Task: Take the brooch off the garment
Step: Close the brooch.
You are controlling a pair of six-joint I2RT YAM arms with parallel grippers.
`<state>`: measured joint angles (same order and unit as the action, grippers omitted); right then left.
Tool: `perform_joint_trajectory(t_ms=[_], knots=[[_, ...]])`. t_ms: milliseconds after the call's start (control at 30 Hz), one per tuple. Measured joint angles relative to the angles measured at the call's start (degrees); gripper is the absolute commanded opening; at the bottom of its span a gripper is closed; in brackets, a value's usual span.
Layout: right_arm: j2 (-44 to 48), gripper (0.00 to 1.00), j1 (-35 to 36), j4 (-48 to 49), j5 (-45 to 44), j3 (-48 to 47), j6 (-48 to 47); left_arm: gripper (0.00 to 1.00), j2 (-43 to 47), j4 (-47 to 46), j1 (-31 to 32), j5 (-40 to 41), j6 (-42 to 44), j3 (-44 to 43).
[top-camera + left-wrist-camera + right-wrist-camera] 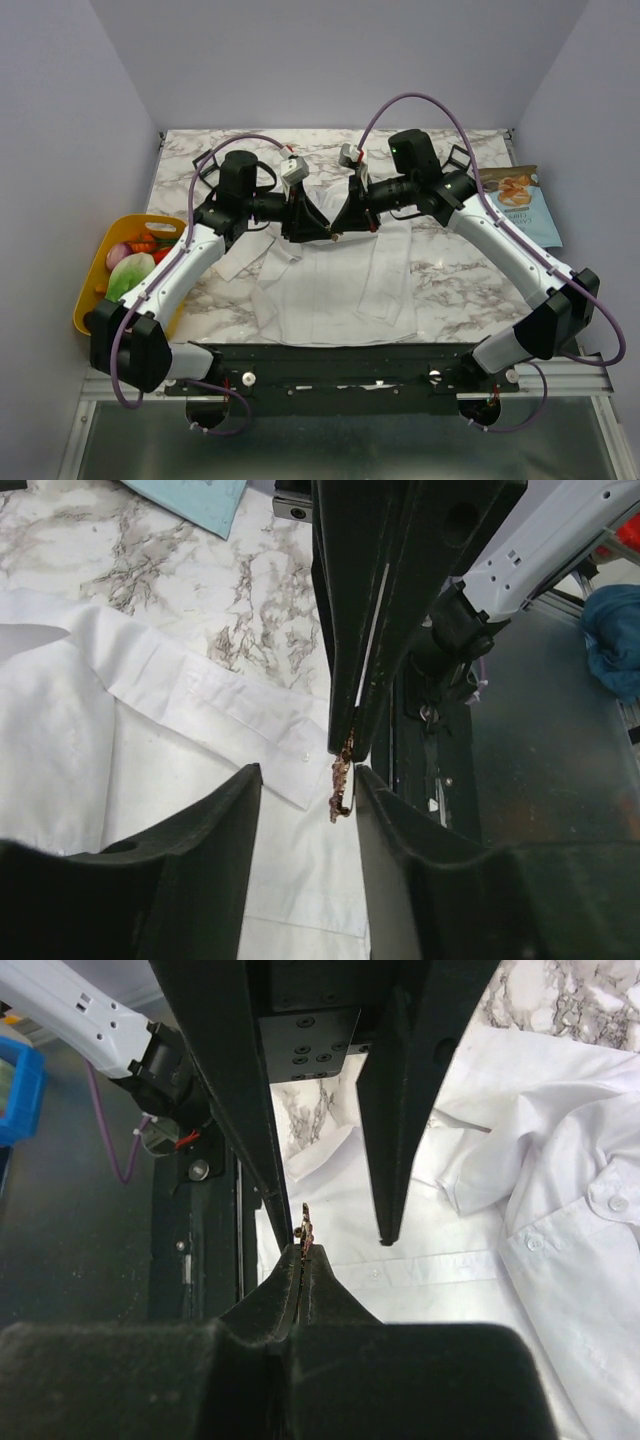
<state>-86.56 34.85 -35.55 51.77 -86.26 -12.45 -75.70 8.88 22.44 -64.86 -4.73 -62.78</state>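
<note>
Right gripper (303, 1250), fully closed, pinches the brooch (306, 1222) while the left gripper (308, 772) gapes half-open and empty around it, and one bump could drop it onto the garment (150, 710).

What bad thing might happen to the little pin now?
1. The right gripper pinches the brooch only at its very tips, so it may slip and fall onto the shirt.
2. The left gripper is open, with its jaws on both sides of the brooch and very near it. Closing off-centre might knock it loose or bump the right gripper.
</note>
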Motion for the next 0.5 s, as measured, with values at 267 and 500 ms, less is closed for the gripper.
perform_joint_trajectory(t_ms=[267, 500], knots=[[0.00, 0.00, 0.02, -0.76, 0.83, 0.33, 0.50, 0.65, -0.42, -0.66, -0.90, -0.39, 0.44, 0.02], [0.00, 0.00, -0.07, -0.83, 1.05, 0.39, 0.96, 0.66, -0.42, -0.70, -0.94, -0.39, 0.63, 0.02]])
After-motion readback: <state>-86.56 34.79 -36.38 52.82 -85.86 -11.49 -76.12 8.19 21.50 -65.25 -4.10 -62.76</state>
